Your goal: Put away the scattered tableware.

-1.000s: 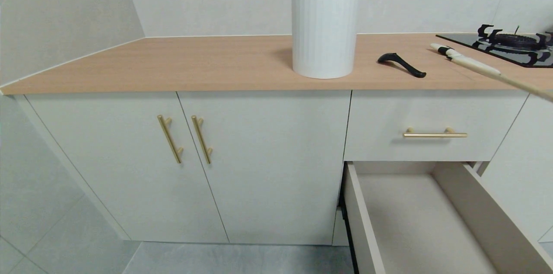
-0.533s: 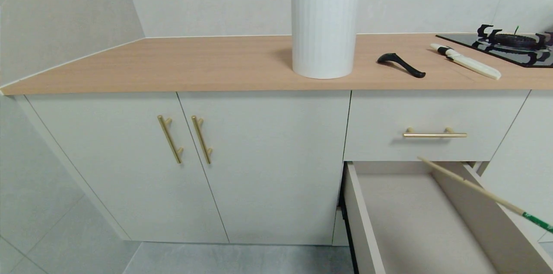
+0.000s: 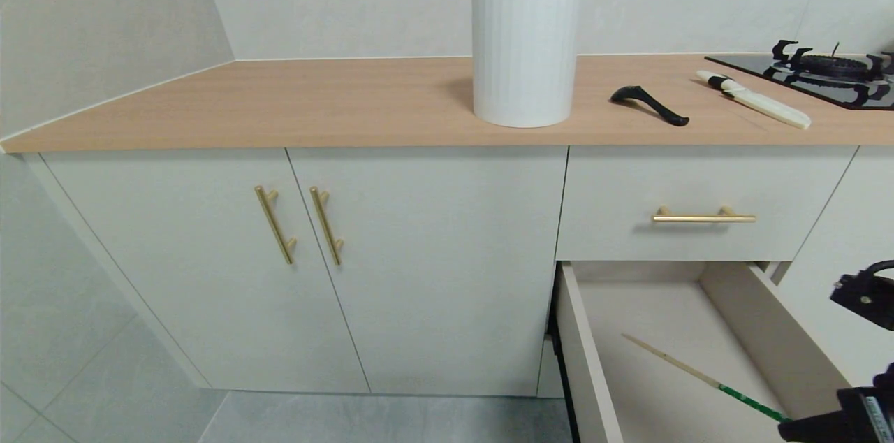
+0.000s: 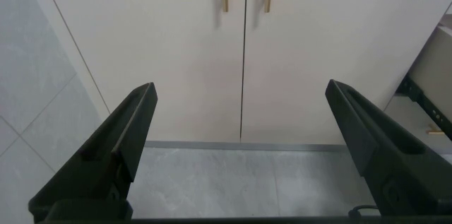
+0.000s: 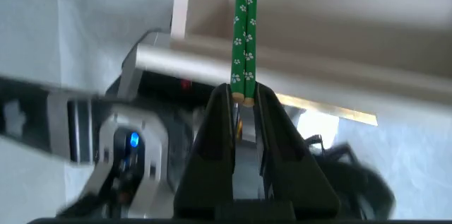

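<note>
My right gripper (image 3: pixel 793 430) sits at the lower right, beside the open lower drawer (image 3: pixel 761 342), and is shut on a pair of wooden chopsticks (image 3: pixel 688 372) with green patterned ends. The chopsticks slant down into the drawer, their thin tips over its floor. In the right wrist view the chopsticks (image 5: pixel 244 33) stick out from between the closed fingers (image 5: pixel 220 121) of my right gripper (image 5: pixel 242 100). On the countertop lie a black-handled tool (image 3: pixel 649 105) and a cream knife (image 3: pixel 754 100). My left gripper (image 4: pixel 244 146) hangs open in front of the cabinet doors (image 4: pixel 244 47), holding nothing.
A tall white ribbed canister (image 3: pixel 525 40) stands on the wooden countertop (image 3: pixel 314 104). A gas hob (image 3: pixel 824 74) is at the far right. A shut drawer with a brass handle (image 3: pixel 704 217) lies above the open one. Grey floor tiles (image 3: pixel 384 418) lie below.
My right gripper has carried the chopsticks down from countertop height into the open drawer and has come into the head view. The items on the countertop have stayed put.
</note>
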Controlling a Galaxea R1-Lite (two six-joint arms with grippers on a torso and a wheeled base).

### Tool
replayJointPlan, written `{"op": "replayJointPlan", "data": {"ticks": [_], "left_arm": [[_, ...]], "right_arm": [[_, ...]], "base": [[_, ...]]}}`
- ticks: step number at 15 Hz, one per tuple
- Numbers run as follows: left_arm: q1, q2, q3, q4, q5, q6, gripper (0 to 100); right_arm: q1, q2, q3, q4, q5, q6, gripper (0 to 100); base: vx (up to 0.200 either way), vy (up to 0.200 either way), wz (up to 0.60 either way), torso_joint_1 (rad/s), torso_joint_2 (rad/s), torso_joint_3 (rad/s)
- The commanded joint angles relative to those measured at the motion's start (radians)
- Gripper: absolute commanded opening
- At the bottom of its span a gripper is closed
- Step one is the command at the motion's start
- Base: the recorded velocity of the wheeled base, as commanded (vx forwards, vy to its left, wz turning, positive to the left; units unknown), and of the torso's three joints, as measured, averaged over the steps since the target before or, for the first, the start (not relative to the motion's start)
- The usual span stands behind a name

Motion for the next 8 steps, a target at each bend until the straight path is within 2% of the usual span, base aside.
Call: {"op": "replayJointPlan", "data": {"ticks": [1,3,8], "left_arm": [[0.0,0.0,0.0,0.0,0.0,-0.001,100],[0.0,0.0,0.0,0.0,0.0,-0.001,100],[0.0,0.0,0.0,0.0,0.0,-0.001,100]], "right_arm": [[0.001,0.219,0.054,-0.135,-0.004,0.0,0],[0.001,0.32,0.05,-0.239,-0.031,0.0,0],[0.002,0.503,0.048,-0.449,-0.175,-0.002,0]], "base": [[0.0,0.0,0.0,0.0,0.0,0.0],[0.0,0.0,0.0,0.0,0.0,0.0],[0.0,0.0,0.0,0.0,0.0,0.0]]}}
